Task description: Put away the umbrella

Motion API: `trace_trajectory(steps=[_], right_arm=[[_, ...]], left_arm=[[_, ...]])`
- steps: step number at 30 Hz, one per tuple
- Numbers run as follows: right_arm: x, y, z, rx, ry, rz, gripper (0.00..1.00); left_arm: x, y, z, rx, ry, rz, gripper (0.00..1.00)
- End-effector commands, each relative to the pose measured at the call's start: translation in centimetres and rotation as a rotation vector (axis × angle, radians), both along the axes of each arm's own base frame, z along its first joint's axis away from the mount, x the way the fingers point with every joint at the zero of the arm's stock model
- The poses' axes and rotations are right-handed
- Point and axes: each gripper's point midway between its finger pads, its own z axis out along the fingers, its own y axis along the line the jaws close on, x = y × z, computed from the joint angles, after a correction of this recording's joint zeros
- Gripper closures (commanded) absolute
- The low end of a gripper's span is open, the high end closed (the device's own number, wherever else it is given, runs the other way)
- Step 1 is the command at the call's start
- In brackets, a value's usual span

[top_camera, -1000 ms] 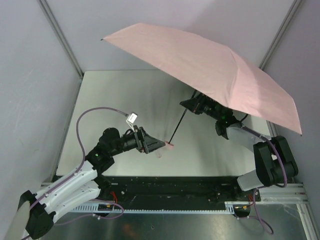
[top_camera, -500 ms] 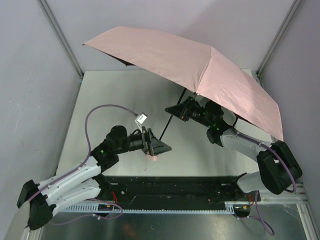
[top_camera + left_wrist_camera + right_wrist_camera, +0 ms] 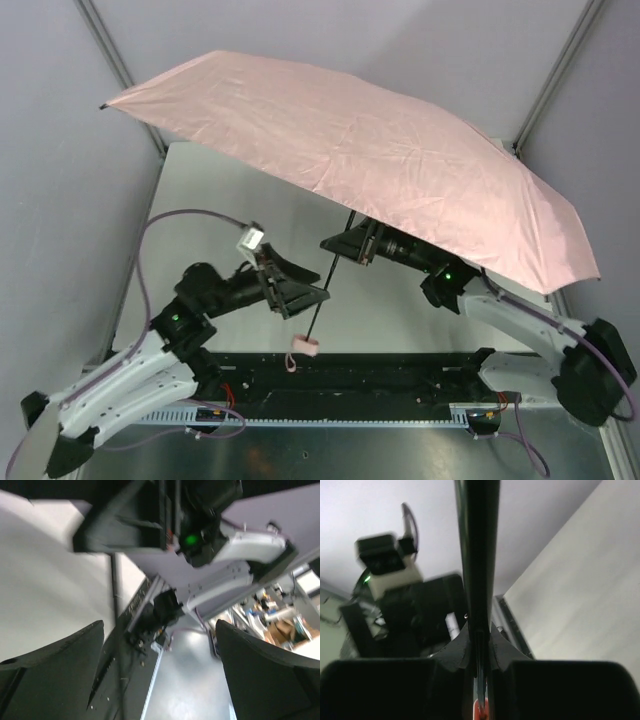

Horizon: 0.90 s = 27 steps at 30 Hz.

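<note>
Well, nearest you lies the black slotted rail along the front edge of the desk, matte and flat. Just above it hangs the handle of the umbrella, a stubby pale pink cylinder, with a short strap dangling below and to its left. The umbrella is open and held clear of the desk, tilted, with the handle end low and toward you.

From the handle the shaft, a thin black metal rod, climbs away from you and a little to the right. Your left claw sits just left of it, its two wedge-shaped black fingers spread wide and gripping nothing. In the left wrist view the rod runs down between them, close by the left finger, and you cannot tell whether it touches. That arm's smooth white shells and black joints carry a purple cable that loops above it.

Further up the rod, your right claw is pinched tight on the shaft. The right wrist view shows its dark pads pressed against the glossy rod from both sides.

Beyond that the canopy spreads broad and shallow. It is pale pink woven fabric, faintly creased, with seams running out to pointed rib tips, and it shades the far half of the pale desk. Behind it stand plain grey walls with metal corner posts.
</note>
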Motion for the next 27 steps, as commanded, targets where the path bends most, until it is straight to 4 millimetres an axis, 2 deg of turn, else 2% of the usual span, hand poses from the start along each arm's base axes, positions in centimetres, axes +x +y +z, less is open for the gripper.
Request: trace_trajectory(steps=[1,4,8,12,14,15,17,19,20,22,27], right_arm=[[-4.4,-1.5,4.7,0.030,-0.141,0.061,1.00],[-4.7,-1.9,5.0,0.028,-0.162,0.048,1.00],[-5.2,-1.7,6.3,0.088,-0.192,0.089,1.00],[-5.0,-1.1,6.7,0.128,-0.195,0.124,1.00],[-4.7,-0.9,6.5,0.132,-0.185,0.134,1.00],[-4.7,-0.8,6.4,0.133,-0.182,0.137,1.00],[-4.7,-0.8,6.3,0.133,-0.179,0.143,1.00],[-4.5,-0.9,6.0,0.119,-0.167,0.131,1.00],[-4.0,-1.0,5.6,0.101,-0.150,0.103,1.00],[-2.2,-1.4,4.2,0.048,-0.093,-0.004,0.97],[1.5,-2.0,1.1,-0.092,0.004,-0.273,0.52]], left_arm=[[2.4,2.9,0.2,0.018,-0.057,0.217,0.02],[2.1,2.7,-0.5,0.021,-0.017,0.202,0.01],[1.3,0.8,-1.9,0.043,0.031,0.088,0.00],[-1.4,-1.9,-1.3,0.004,0.014,-0.133,0.01],[-2.6,-3.0,-1.6,0.025,-0.002,-0.212,0.06],[-2.6,-3.3,-1.9,0.035,-0.001,-0.217,0.15],[-1.6,-3.4,-2.8,0.069,0.016,-0.152,0.45],[0.2,-2.7,-3.4,0.118,0.019,-0.033,0.79],[0.9,-2.4,-3.5,0.139,0.010,0.017,0.89],[1.9,-1.7,-3.0,0.157,-0.017,0.087,0.97],[3.9,0.0,-1.3,0.209,-0.085,0.333,1.00]])
